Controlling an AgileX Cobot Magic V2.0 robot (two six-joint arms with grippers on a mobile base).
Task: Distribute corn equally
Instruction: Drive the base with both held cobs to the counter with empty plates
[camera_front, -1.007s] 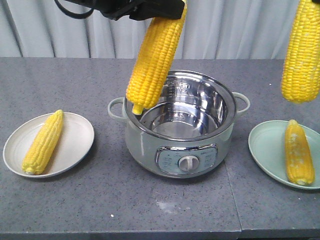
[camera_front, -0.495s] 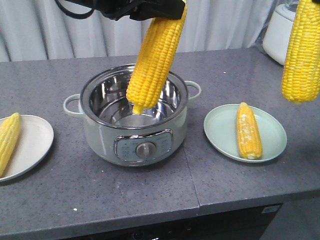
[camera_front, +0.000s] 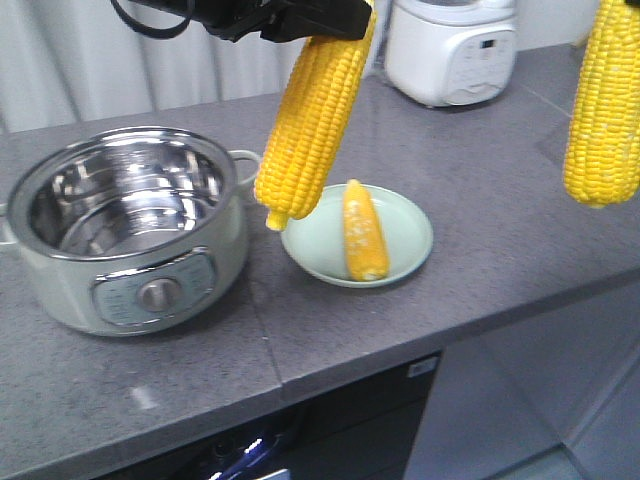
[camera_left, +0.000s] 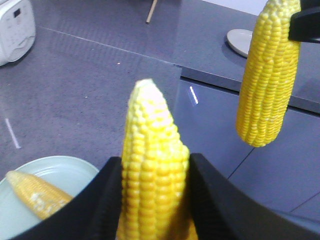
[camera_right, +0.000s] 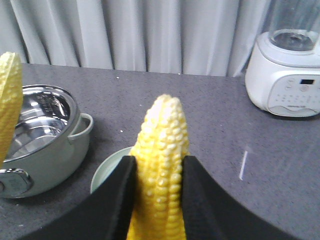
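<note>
My left gripper (camera_front: 330, 22) is shut on a yellow corn cob (camera_front: 312, 125) that hangs tip down above the gap between the pot and a pale green plate (camera_front: 410, 225). In the left wrist view the black jaws clamp that cob (camera_left: 154, 165) on both sides. My right gripper (camera_right: 159, 162) is shut on a second cob (camera_right: 164, 145), which hangs at the right edge of the front view (camera_front: 603, 100). A third cob (camera_front: 364, 230) lies on the green plate.
A steel-lined electric pot (camera_front: 120, 225) stands open at the left. A white appliance (camera_front: 452, 48) stands at the back. The counter's front edge (camera_front: 400, 345) runs close below the plate. Another plate (camera_left: 241, 40) lies far off.
The whole scene has slid left in the front view. The pot went from centre to far left, the white plate left the frame, and the green plate came under the left cob. Both grips held.
</note>
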